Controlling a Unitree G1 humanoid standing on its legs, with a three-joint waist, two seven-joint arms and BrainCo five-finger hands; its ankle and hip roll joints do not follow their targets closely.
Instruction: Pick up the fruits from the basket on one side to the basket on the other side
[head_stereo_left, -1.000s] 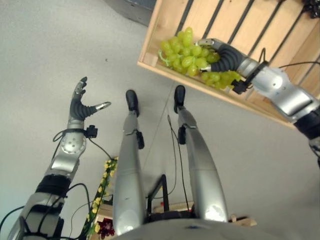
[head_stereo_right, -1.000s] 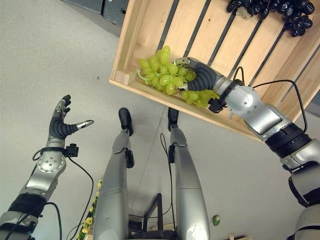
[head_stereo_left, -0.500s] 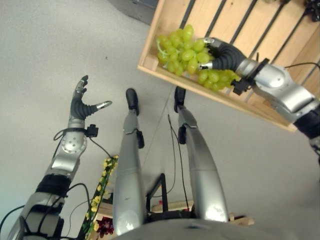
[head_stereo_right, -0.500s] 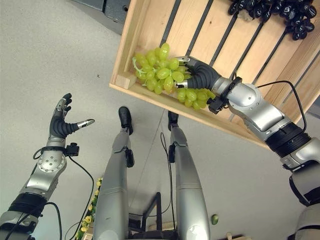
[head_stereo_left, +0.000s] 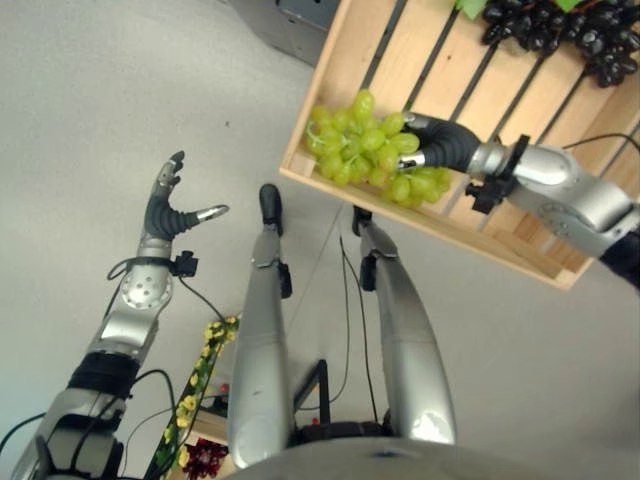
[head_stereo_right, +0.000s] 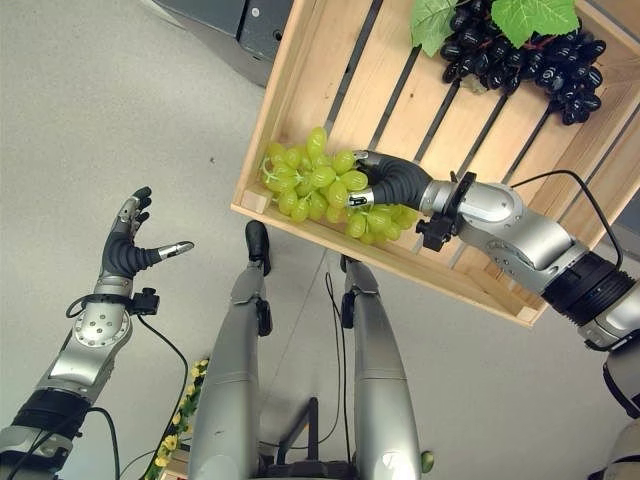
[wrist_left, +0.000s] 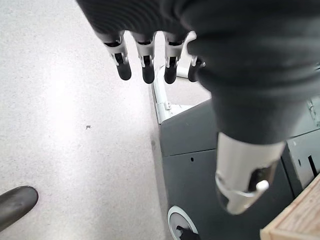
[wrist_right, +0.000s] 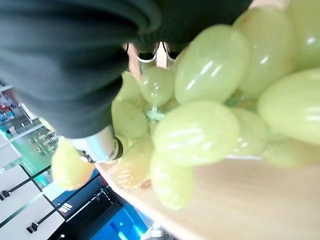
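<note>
One bunch of green grapes (head_stereo_right: 320, 180) hangs in the right hand (head_stereo_right: 385, 185), fingers curled round it, over the near corner of the wooden crate (head_stereo_right: 300, 60). It looks soft, loose and easily bruised, best gripped near the stem. Dark grapes (head_stereo_right: 520, 55) lie at the far end, well apart. Crate walls hem the bunch; open floor (head_stereo_right: 120, 100) lies leftward, where the left hand (head_stereo_right: 130, 245) waits spread and empty.

the right hand (head_stereo_right: 392, 186) is curled round a bunch of green grapes (head_stereo_right: 318, 182) at the near corner of a slatted wooden crate (head_stereo_right: 300, 60), dark grapes with green leaves (head_stereo_right: 520, 52) lie at its far end, and the left hand (head_stereo_right: 131, 243) hangs open above the grey floor (head_stereo_right: 120, 110).
</note>
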